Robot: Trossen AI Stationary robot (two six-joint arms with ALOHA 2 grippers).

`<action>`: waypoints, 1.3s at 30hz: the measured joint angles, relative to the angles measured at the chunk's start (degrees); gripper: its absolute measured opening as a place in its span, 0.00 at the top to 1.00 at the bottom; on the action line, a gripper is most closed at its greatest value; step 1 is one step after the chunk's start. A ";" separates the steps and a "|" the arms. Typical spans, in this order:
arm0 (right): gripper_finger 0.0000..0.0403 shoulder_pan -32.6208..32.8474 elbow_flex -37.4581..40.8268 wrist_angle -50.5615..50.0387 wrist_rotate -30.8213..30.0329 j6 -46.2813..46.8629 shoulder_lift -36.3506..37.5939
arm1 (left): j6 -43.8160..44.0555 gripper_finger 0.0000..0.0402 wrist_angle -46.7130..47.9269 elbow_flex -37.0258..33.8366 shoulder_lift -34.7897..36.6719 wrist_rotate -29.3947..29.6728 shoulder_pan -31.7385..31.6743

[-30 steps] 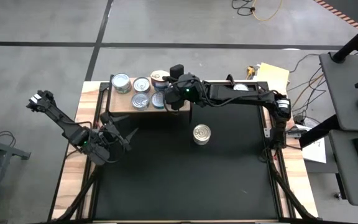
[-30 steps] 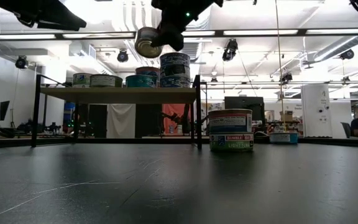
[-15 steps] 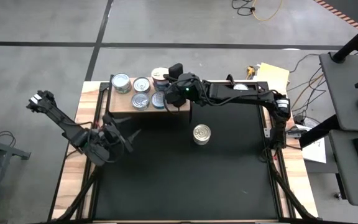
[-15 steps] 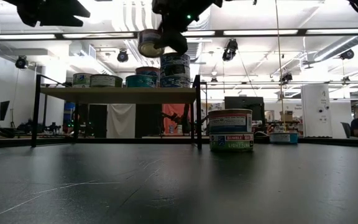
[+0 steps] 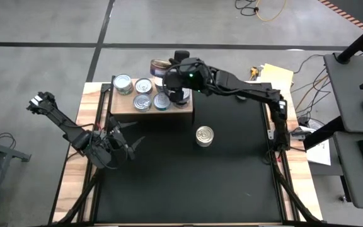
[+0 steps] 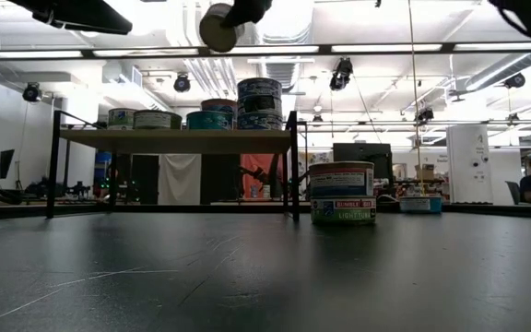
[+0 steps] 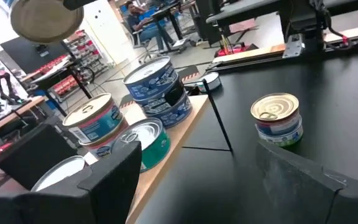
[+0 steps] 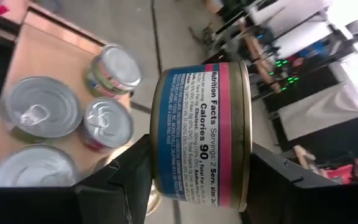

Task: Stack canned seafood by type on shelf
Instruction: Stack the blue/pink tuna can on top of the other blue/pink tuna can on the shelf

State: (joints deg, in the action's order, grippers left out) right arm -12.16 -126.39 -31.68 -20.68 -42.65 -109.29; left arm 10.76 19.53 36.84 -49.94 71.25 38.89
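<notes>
The wooden shelf (image 5: 126, 107) stands at the table's far left and carries several tins, among them a silver-topped one (image 5: 142, 101) and a three-high stack of blue-label tins (image 6: 259, 101) at its right end. A second stack (image 5: 204, 135) with a gold top stands on the black table. High above the shelf's right end, my right gripper (image 5: 167, 68) is shut on one tin (image 8: 201, 137) with a blue and pink label. My left gripper (image 5: 128, 131) hangs open over the table's left side, near the shelf, with nothing between its fingers. My right gripper pinches the tin by its two flat ends (image 8: 159, 149), one finger (image 8: 126, 177) on each end. The fingers come about level from the table's right. The tin is lifted clear, high above the shelf, tipped on edge with one round face (image 6: 216, 28) toward the near side.
The shelf has black metal legs (image 6: 293, 166) at its right end. A yellow sheet and cables (image 5: 276, 74) lie beyond the far right corner. Open black tabletop (image 5: 188, 183) spreads toward the near edge.
My right gripper has risen well above the shelf with the tin, mostly in the last half second, and has rolled, so the tin's round face has turned further. The tins on the shelf and the stack on the table have stayed put.
</notes>
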 joint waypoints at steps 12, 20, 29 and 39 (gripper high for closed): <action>0.52 -0.38 -7.14 -7.33 -4.60 1.60 -7.63 | -0.72 0.26 0.31 -0.06 0.05 11.95 -0.01; 0.51 -1.38 -7.16 -6.64 -4.44 2.73 -10.26 | -1.49 0.26 5.69 -0.15 0.25 18.50 -0.02; 0.53 -1.67 -7.14 -7.08 -5.82 2.13 -12.74 | -1.03 0.26 7.69 -1.11 -0.12 15.06 -0.02; 0.51 -1.91 -7.19 -6.99 -7.90 1.17 -12.75 | -0.58 0.26 7.85 -1.64 -0.08 15.13 -0.02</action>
State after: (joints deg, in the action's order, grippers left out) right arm -14.06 -133.58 -38.68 -28.58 -41.48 -122.04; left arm 10.18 27.38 35.20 -50.02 86.39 38.87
